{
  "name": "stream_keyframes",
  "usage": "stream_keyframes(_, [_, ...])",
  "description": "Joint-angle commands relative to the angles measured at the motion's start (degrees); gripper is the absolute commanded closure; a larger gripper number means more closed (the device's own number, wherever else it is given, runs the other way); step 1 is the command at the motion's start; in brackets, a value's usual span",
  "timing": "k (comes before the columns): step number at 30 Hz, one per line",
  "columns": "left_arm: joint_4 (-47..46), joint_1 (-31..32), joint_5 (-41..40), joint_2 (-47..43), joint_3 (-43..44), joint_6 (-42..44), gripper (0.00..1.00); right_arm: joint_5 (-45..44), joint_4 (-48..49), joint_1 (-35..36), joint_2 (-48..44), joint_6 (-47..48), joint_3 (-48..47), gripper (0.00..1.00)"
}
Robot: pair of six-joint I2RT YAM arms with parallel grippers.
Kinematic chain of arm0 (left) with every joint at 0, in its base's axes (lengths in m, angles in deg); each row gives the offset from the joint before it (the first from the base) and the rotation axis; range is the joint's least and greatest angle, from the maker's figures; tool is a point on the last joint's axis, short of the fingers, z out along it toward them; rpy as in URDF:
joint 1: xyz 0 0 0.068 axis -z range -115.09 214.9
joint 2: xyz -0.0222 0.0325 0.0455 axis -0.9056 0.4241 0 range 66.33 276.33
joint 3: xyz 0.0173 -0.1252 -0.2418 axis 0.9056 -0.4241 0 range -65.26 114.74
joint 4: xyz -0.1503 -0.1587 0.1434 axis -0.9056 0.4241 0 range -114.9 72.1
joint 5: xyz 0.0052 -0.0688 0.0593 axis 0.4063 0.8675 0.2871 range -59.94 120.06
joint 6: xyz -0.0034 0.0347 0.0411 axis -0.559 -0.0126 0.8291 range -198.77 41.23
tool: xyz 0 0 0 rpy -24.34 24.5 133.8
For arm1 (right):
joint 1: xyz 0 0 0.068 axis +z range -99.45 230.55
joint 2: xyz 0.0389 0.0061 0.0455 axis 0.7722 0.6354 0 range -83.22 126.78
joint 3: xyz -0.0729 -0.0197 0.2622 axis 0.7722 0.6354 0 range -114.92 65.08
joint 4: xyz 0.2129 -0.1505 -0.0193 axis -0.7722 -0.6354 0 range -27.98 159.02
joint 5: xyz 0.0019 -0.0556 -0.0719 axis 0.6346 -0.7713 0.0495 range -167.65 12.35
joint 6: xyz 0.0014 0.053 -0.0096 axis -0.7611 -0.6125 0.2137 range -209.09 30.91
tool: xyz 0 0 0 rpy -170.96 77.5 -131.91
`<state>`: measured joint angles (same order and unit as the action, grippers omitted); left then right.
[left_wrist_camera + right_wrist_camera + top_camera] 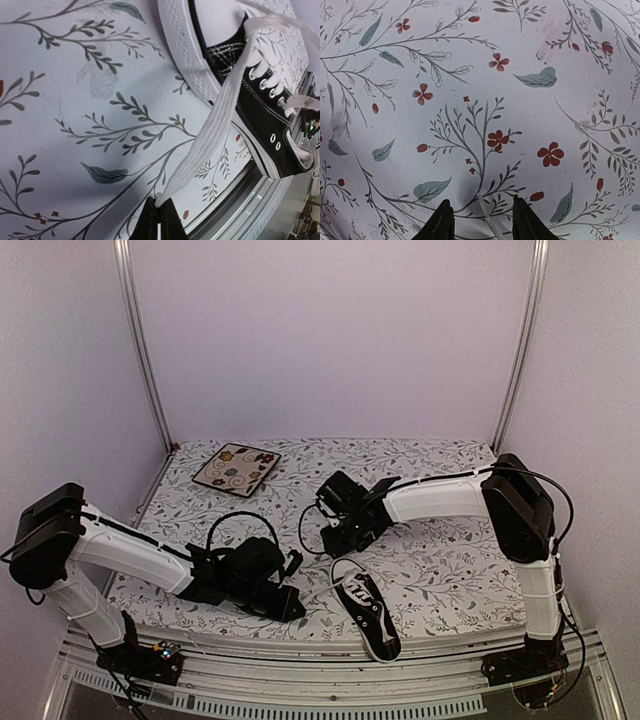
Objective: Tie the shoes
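The black sneaker (370, 614) with white sole and toe cap lies near the table's front edge, also in the left wrist view (265, 117). My left gripper (294, 607) is just left of it, low over the cloth. In the left wrist view it (159, 204) is shut on the end of a flat white lace (215, 125) that runs taut up to the shoe's eyelets. My right gripper (337, 538) hovers behind the shoe, pointing down. In the right wrist view it (482, 207) is open, and a thin lace tip (486, 210) lies on the cloth between its fingers.
The table carries a white floral-print cloth (440, 560). A square floral-patterned plate (237, 468) sits at the back left. The metal front rail (330, 660) runs close under the shoe. Black cables loop by both wrists.
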<state>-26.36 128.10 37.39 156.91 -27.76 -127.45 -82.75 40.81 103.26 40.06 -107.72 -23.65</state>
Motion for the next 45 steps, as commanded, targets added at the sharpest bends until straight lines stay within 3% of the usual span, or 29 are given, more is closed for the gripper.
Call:
stream_keyframes(1, [-1.3,-0.2,0.6,-0.5,-0.2,-0.1,1.0,-3.5,-1.8,-0.1,3.5,2.8,-3.5,0.63])
stream_keyframes(10, [-1.2,-0.1,0.6,-0.9,-0.1,-0.1,1.0,-5.6,-2.7,-0.1,6.1,2.3,-4.9,0.74])
stream_keyframes(11, [-1.2,-0.1,0.7,-0.9,0.0,0.0,1.0,-5.7,-2.7,-0.1,6.2,2.2,-5.0,0.77])
stream_keyframes(13, [-1.2,-0.2,0.7,-0.8,0.2,0.0,1.0,-5.7,-3.1,-0.1,6.7,2.0,-5.0,0.95])
stream_keyframes(14, [-1.2,-0.1,0.7,-0.8,0.2,0.0,1.0,-5.7,-3.3,-0.1,6.9,1.9,-4.9,0.97])
stream_keyframes(24, [-0.3,-0.1,-0.2,-2.2,0.1,-0.4,1.0,-17.5,-7.0,-1.2,-2.7,-2.3,-0.8,0.98])
stream_keyframes(32, [1.4,-0.9,-2.7,-5.2,-0.4,-0.6,1.0,-22.5,-8.4,-7.1,-17.6,-6.9,12.2,0.98])
stream_keyframes(39, [4.4,-6.2,-3.1,-8.8,0.4,2.6,1.0,-26.5,-8.1,-16.9,-27.4,-6.3,23.4,0.98])
stream_keyframes(45, [6.6,-12.5,-3.4,-14.7,-1.7,4.1,1.0,-26.4,-6.3,-22.3,-34.5,-4.7,27.2,0.98])
